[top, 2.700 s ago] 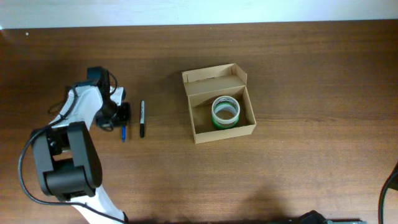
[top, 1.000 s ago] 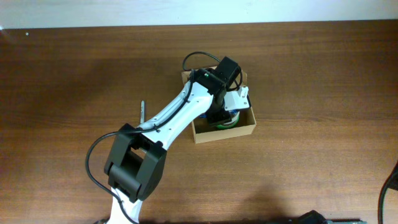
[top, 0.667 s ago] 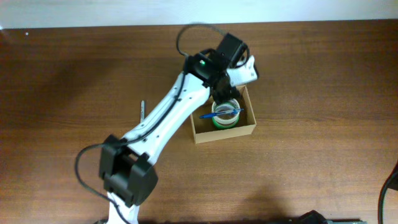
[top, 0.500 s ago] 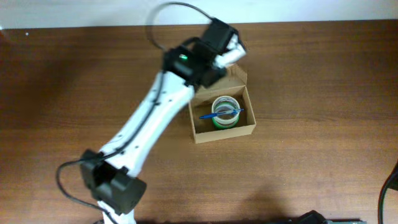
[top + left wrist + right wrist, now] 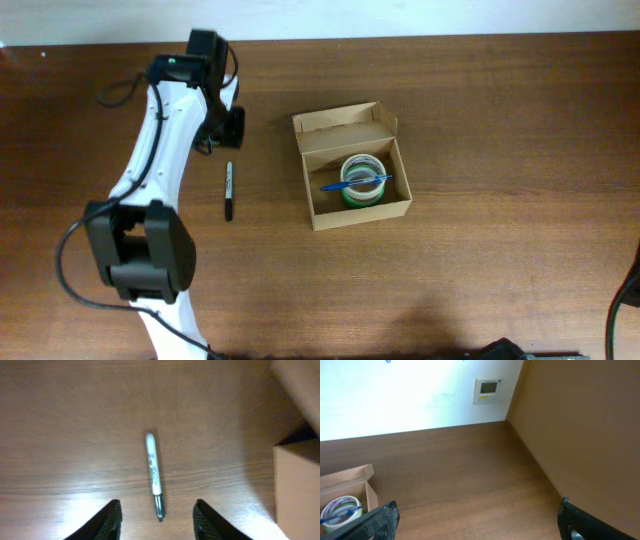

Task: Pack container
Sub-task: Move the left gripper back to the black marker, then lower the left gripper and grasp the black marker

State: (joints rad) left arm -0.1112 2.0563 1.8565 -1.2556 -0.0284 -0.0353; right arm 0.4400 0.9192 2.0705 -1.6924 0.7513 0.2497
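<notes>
The cardboard container [image 5: 358, 213] sits open just toward 1 o'clock of the table's [image 5: 500, 260] middle, holding a green tape roll [image 5: 349, 193] and a blue pen [image 5: 340, 186], with a black marker [image 5: 229, 190] at its 9 o'clock, the left gripper [image 5: 228, 126] at the marker's 12 o'clock, jaws half-parted and empty, and the right gripper [image 5: 479, 512] spread wide, holding nothing.

Blurry marker [image 5: 154, 476], container [image 5: 297, 491] half out-of-frame

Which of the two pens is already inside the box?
The blue pen, lying across the green tape roll in the cardboard box. The black marker lies on the table, left of it.
</notes>
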